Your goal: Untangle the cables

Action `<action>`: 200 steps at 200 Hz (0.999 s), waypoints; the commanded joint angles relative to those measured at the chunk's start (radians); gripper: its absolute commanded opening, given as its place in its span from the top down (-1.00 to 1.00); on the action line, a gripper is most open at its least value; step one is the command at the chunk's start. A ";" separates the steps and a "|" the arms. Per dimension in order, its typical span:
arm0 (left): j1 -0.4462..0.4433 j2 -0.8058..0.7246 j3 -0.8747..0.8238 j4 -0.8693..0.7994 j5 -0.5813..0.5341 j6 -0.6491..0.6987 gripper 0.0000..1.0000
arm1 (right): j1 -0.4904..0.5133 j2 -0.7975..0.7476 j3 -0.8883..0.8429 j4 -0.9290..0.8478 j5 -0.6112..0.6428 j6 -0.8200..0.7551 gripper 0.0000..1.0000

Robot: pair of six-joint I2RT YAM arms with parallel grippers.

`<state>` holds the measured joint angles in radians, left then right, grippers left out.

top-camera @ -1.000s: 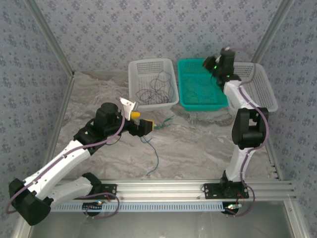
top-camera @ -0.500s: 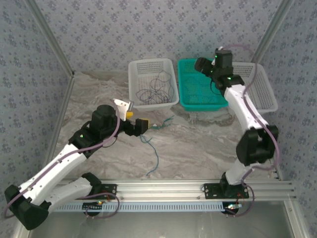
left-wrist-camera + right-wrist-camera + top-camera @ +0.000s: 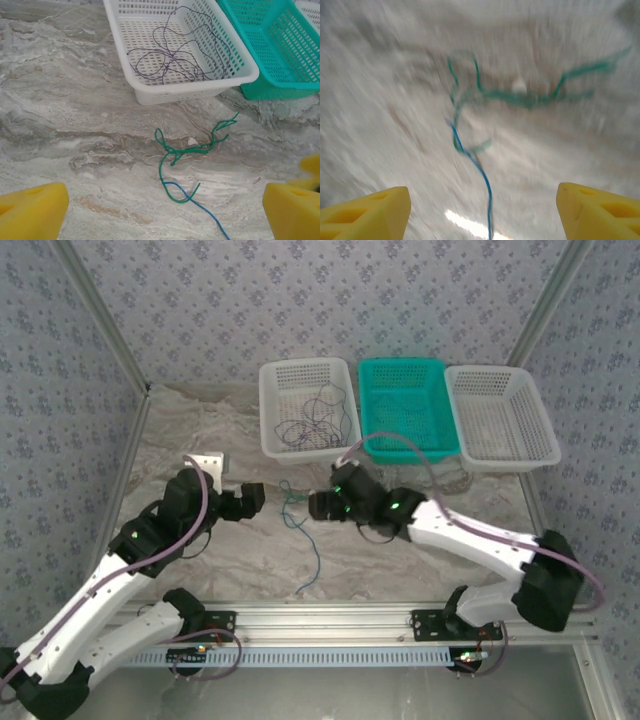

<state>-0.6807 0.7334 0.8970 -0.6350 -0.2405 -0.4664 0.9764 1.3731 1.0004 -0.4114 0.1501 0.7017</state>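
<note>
Here the two loose cables, a thin green wire [image 3: 186, 149] and a thin blue wire [image 3: 210, 220], lie on the marbled grey desk [image 3: 60, 125] just in front of the white perforated plastic basket [image 3: 150, 92]. The green one is kinked into a small knot. The blue one hooks through the knot's lower loop and trails away from the basket. A bundle of thin dark wires [image 3: 170, 55] lies inside that basket.

The right hand [image 3: 316, 505] hovers by the knot, in front of the basket, with its fingers apart and nothing between them. Its own view is blurred, so its height above the desk is unclear. The left hand [image 3: 250, 502] sits in front of the basket's near left corner, fingers spread wide and empty.

The step looks like a first pinch on the pair, and it would go best on one strand alone. Close on a free stretch of green nearer the basket, well off the crossing, with the fingertips right down at the desk, since the wire is so thin. The left hand could then hold the blue tail. Pull slowly, drawing green out of the hook rather than tightening it.
</note>
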 commanded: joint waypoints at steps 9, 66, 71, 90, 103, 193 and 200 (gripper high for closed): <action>0.006 -0.027 -0.022 -0.037 -0.012 -0.035 -0.99 | 0.080 0.145 0.011 -0.137 0.030 0.147 -0.56; 0.009 0.014 -0.027 -0.068 0.014 -0.022 -0.99 | 0.165 0.417 0.080 -0.170 -0.087 0.130 -0.51; 0.009 0.019 -0.027 -0.068 0.017 -0.021 -0.99 | 0.169 0.427 0.083 -0.174 -0.089 0.126 -0.48; 0.010 0.021 -0.034 -0.066 0.016 -0.028 -0.99 | 0.175 0.466 0.083 -0.185 -0.088 0.136 -0.17; 0.010 0.018 -0.037 -0.062 0.015 -0.029 -0.99 | 0.175 0.479 0.078 -0.233 -0.062 0.155 0.19; 0.015 0.001 -0.074 0.110 0.243 0.059 -0.99 | 0.077 0.068 -0.091 -0.199 0.100 0.118 1.00; 0.014 0.004 -0.083 0.147 0.313 0.072 -0.99 | 0.055 0.014 -0.089 -0.201 0.104 0.094 1.00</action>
<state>-0.6678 0.7502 0.8417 -0.6228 -0.1406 -0.4599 1.0897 1.5642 0.9104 -0.6044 0.1993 0.8600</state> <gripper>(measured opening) 0.994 0.050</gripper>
